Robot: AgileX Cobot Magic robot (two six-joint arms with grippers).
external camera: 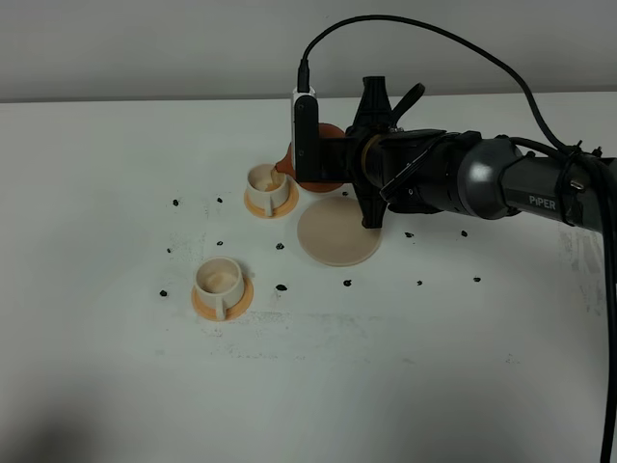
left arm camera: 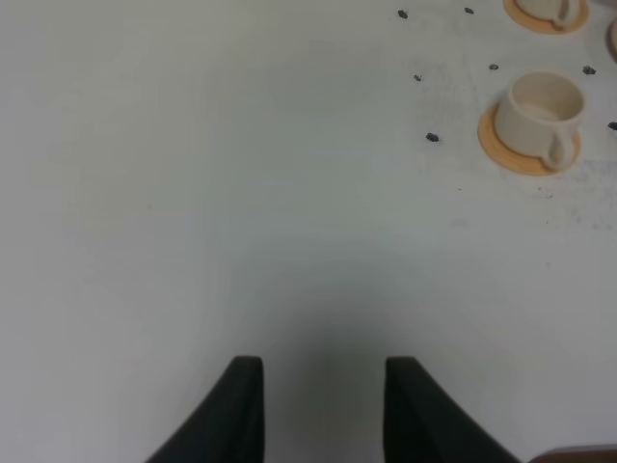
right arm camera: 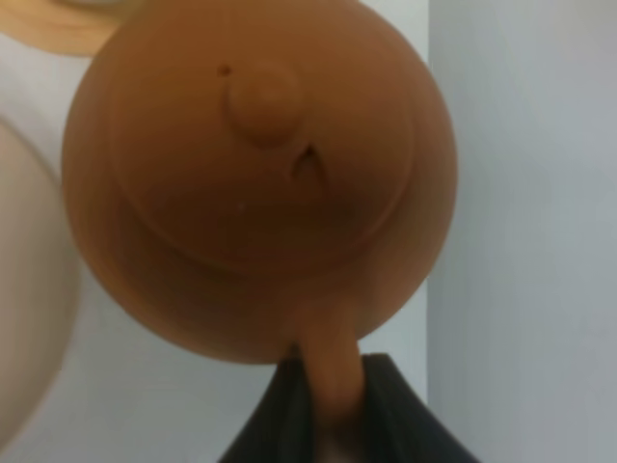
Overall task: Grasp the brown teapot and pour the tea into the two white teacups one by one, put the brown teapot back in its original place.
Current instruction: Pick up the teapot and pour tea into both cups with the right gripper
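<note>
My right gripper (external camera: 349, 162) is shut on the straight handle (right arm camera: 333, 378) of the brown teapot (external camera: 329, 134). It holds the pot in the air, tipped with its spout (external camera: 283, 165) over the far white teacup (external camera: 268, 186). The right wrist view shows the teapot (right arm camera: 260, 174) from above, lid knob up. The near white teacup (external camera: 220, 279) stands on its orange coaster, apart from the pot. The beige disc coaster (external camera: 337, 231) lies bare below the gripper. My left gripper (left arm camera: 323, 386) is open and empty over bare table; the near cup (left arm camera: 543, 111) lies well ahead of it.
Small black specks (external camera: 281, 287) are scattered on the white table (external camera: 116, 367) around the cups and disc. The right arm and its black cable (external camera: 482, 58) reach in from the right. A white wall runs behind the table's back edge.
</note>
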